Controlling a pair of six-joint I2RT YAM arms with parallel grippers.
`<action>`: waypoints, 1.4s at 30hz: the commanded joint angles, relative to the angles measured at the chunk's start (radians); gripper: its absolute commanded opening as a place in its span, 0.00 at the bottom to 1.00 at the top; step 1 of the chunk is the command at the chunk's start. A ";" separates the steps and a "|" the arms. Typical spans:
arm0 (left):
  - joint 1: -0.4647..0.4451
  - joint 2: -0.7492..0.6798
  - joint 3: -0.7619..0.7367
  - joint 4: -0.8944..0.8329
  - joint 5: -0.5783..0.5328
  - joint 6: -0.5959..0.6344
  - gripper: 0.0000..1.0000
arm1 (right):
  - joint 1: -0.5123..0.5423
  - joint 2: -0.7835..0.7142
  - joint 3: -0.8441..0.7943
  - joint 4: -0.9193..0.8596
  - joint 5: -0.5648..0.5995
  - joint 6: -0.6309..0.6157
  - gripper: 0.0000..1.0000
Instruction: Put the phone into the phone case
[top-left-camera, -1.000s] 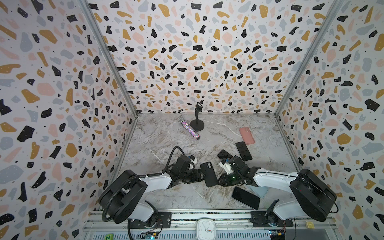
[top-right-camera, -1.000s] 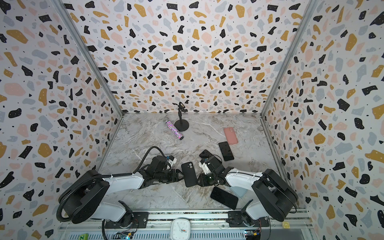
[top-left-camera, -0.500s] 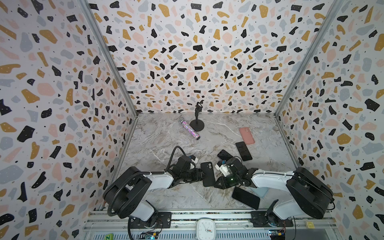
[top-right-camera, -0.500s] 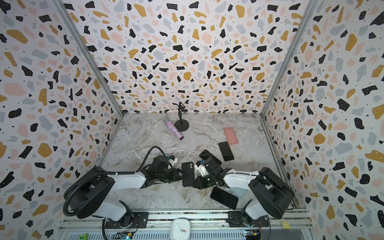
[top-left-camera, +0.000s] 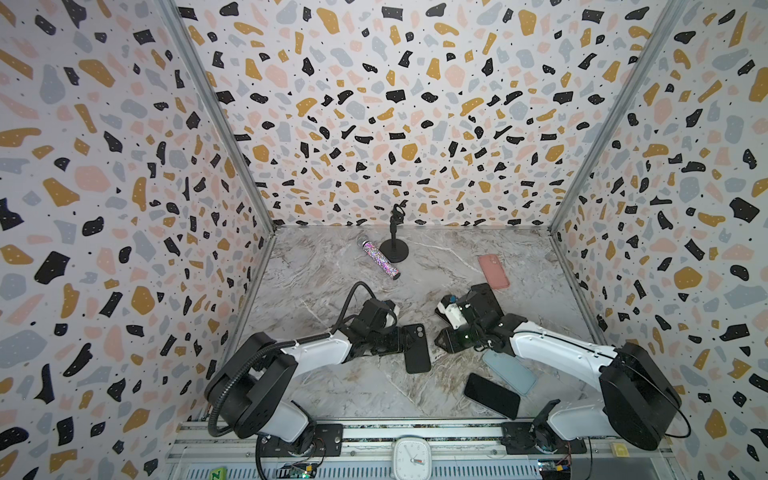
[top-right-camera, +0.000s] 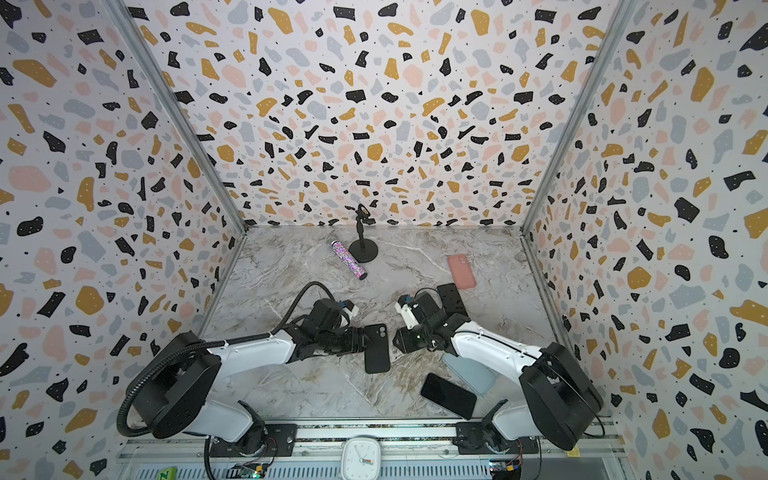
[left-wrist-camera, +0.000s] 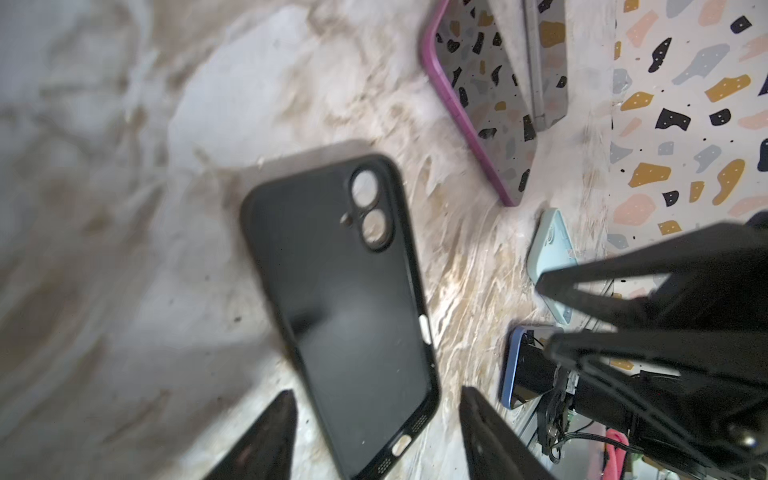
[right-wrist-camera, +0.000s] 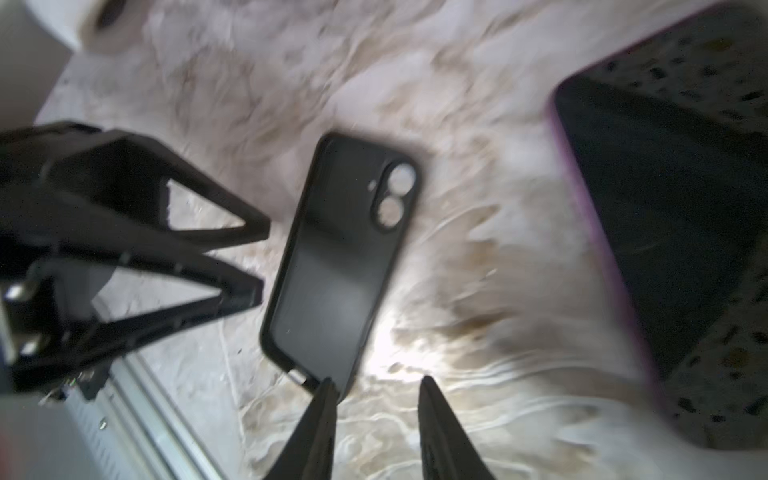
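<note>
Poising left gripper (left-wrist-camera: 378, 440) at black phone case (top-left-camera: 417, 348), jaws wide, likely bracing it open-side up; hovering right gripper (right-wrist-camera: 376, 386) just beside same case, jaws narrowly parted, empty.

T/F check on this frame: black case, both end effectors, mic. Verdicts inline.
1. The black case lies empty on the table. True.
2. The left end effector is shut on the case. False: its jaws stand open, straddling one end of the case.
3. The right end effector holds a phone. False: it is open, with only bare table between its jaws.
4. The glitter microphone lies on the table beside the stand. True.
</note>
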 joint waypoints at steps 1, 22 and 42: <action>-0.001 0.045 0.090 -0.088 -0.002 0.077 0.73 | -0.052 0.020 0.075 -0.145 0.169 -0.117 0.40; 0.023 0.208 0.255 -0.116 0.067 0.128 0.89 | -0.204 0.270 0.179 -0.126 0.157 -0.274 0.85; 0.024 0.178 0.220 -0.077 0.091 0.091 0.90 | -0.146 0.316 0.158 -0.127 0.168 -0.257 0.97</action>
